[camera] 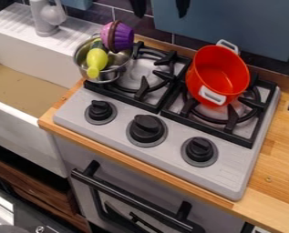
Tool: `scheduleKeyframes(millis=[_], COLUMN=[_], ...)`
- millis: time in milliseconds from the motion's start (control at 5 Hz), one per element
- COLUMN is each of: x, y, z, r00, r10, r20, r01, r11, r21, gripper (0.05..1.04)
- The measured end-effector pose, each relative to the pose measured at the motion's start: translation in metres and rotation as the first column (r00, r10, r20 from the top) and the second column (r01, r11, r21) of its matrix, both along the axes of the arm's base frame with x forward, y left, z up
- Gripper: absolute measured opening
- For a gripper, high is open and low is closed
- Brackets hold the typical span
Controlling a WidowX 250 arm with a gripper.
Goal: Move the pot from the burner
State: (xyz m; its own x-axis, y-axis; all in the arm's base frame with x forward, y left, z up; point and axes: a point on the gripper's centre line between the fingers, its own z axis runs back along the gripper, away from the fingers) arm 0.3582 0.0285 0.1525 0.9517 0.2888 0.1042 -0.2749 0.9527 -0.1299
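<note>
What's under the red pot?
The right grate: black arms show in front and to the right of the red pot, grey stovetop below them. The pot covers the grate's middle, so can't tell there.

Lit softly and fairly brightly across the stove top (229, 166), with pale shine along the sink ledge (6, 28). Shaded gently beneath the burner grates (232, 119), much darker around the lower-left drawers (33, 184).
</note>
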Motion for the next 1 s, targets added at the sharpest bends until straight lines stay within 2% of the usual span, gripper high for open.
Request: scheduleKeyframes(millis=[200,400,800,1000], x=[-0.001,0.001,0.006,0.007], y=[0.0,-0.012,-0.039,-0.054], z=[-0.013,-0.018,-0.031,-0.048], r00=[0.999,0.999,0.995,0.992], r10=[0.005,-0.016,-0.096,-0.13], r20=[-0.038,-0.032,0.019,0.006], r01=[-0.005,0.016,0.096,0.129], r11=[1.0,1.0,0.995,0.99], r21=[-0.005,0.004,0.01,0.058], gripper=[0.999,0.999,0.999,0.999])
